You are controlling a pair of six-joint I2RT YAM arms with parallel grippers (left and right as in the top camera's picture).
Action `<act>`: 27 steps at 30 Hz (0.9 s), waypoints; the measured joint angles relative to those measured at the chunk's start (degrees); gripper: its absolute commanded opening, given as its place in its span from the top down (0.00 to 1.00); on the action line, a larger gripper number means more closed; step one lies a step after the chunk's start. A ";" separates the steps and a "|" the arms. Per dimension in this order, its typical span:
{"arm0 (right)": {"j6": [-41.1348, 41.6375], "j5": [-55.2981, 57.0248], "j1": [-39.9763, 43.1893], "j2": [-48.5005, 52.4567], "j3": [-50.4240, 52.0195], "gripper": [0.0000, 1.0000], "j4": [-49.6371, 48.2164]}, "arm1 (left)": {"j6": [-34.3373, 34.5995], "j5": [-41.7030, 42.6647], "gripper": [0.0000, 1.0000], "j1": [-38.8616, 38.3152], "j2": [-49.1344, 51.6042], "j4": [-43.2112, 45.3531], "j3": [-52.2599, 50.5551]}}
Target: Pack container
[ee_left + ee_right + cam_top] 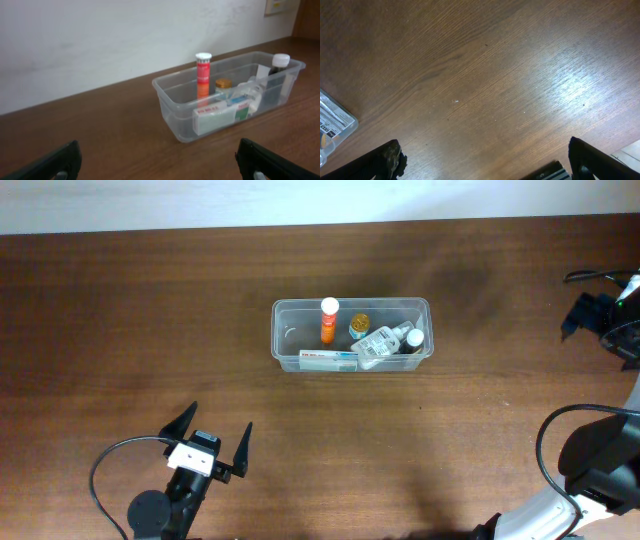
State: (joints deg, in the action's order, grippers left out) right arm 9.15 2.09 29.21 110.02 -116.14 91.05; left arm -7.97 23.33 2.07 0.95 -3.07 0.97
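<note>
The container (285, 315), a clear plastic tub, stands at the middle of the wooden table. In it are an upright orange tube with a white cap (329, 320), a small amber bottle (359, 324), a clear bottle lying down (378, 343), a dark bottle with a white cap (414, 340) and a white box (328, 360). The left wrist view shows the container (167, 100) and the orange tube (203, 75) ahead. My left gripper (215, 438) (160, 162) is open and empty, well in front of the tub. My right gripper (578, 315) (485, 160) is open and empty, far right of it; a tub corner (340, 120) shows.
A white wall runs along the table's far edge (320, 224). Black cables (100, 470) loop by the left arm and the right arm's base (600, 455). A wall socket (277, 6) shows in the left wrist view.
</note>
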 measured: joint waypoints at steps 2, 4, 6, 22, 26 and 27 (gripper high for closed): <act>-0.07 -0.02 0.00 0.00 0.00 0.02 0.00 | 0.00 -0.31 0.01 0.00 -0.02 0.61 0.00; -0.07 0.00 0.00 0.00 0.00 0.02 0.00 | 0.00 -1.33 0.01 0.00 0.00 0.66 -0.02; -0.02 0.00 0.00 0.00 0.00 0.02 0.00 | 0.00 -2.95 0.01 0.00 0.00 0.63 -0.02; -0.07 0.00 0.00 0.00 0.00 0.02 0.00 | 0.00 -13.55 0.01 0.02 0.00 -0.26 -0.02; -0.04 0.00 0.00 0.00 0.00 0.02 0.00 | 0.00 -13.81 0.01 0.00 0.00 -0.55 -0.02; -0.02 0.00 0.00 0.02 0.00 0.02 0.00 | 0.00 -13.84 0.01 0.02 0.00 -0.55 -0.02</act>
State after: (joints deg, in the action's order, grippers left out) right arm 9.13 2.09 29.21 110.04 -116.14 91.05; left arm -7.97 9.50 2.09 0.95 -3.62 0.95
